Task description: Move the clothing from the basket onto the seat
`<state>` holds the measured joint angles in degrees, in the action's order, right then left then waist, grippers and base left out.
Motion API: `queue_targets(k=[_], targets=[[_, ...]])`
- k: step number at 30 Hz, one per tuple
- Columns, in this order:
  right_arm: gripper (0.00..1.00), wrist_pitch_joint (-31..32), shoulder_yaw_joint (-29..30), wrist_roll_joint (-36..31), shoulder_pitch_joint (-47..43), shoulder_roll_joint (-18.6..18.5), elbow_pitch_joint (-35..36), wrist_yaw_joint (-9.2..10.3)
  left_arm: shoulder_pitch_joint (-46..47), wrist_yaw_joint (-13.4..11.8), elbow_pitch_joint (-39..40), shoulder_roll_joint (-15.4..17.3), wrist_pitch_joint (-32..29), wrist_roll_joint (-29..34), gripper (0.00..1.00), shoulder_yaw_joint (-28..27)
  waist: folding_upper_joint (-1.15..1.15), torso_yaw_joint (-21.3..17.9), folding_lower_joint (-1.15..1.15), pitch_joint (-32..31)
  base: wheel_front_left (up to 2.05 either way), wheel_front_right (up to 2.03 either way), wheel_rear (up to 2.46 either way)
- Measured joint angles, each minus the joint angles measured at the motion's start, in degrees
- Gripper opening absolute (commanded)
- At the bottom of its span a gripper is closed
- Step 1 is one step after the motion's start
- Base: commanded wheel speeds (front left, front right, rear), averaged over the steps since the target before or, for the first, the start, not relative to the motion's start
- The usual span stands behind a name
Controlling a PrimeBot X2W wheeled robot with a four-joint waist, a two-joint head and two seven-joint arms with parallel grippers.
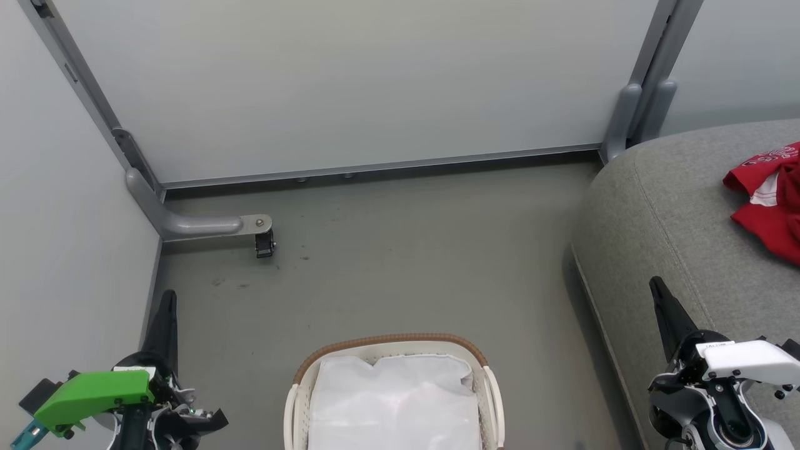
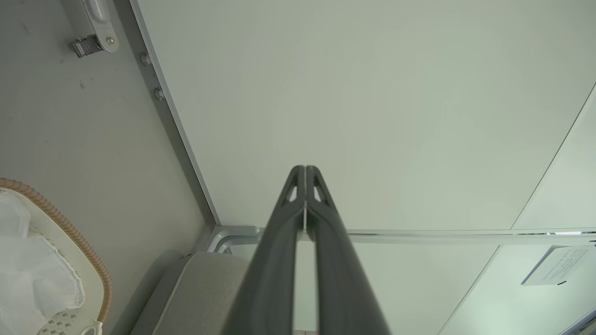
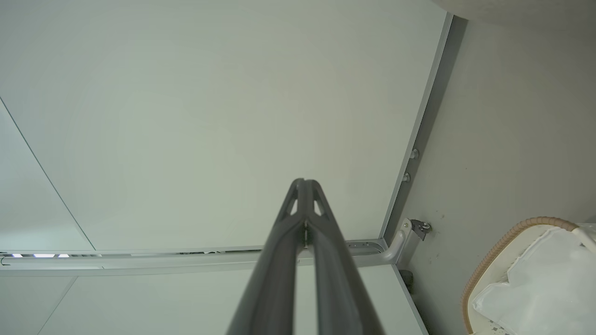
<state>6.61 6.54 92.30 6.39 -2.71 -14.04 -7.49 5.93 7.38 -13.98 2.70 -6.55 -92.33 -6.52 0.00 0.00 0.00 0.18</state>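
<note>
Our left gripper (image 1: 168,295) and right gripper (image 1: 655,282) rest pressed together, empty; red clothing (image 1: 765,200) on the seat (image 1: 656,206), basket (image 1: 387,340) down to its liner (image 1: 394,400): apparently nothing left to fetch.

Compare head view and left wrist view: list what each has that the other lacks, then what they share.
Head view, not left wrist: red clothing on the seat, and the shut right gripper. Left wrist, not head: a paper notice on the wall. Both: the basket with its white liner, the seat, a caster, the shut left gripper.
</note>
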Motion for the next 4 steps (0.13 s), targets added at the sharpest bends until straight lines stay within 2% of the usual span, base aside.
queue_targets(k=[4], targets=[[0.00, 0.0, 0.0, 0.0, 0.0, 0.0, 0.0, 0.00, 0.0, 0.0, 0.0, 0.0, 0.0, 0.0, 0.00, 0.0, 0.00, 0.0, 0.00, 0.0, 0.00, 0.00, 0.00]])
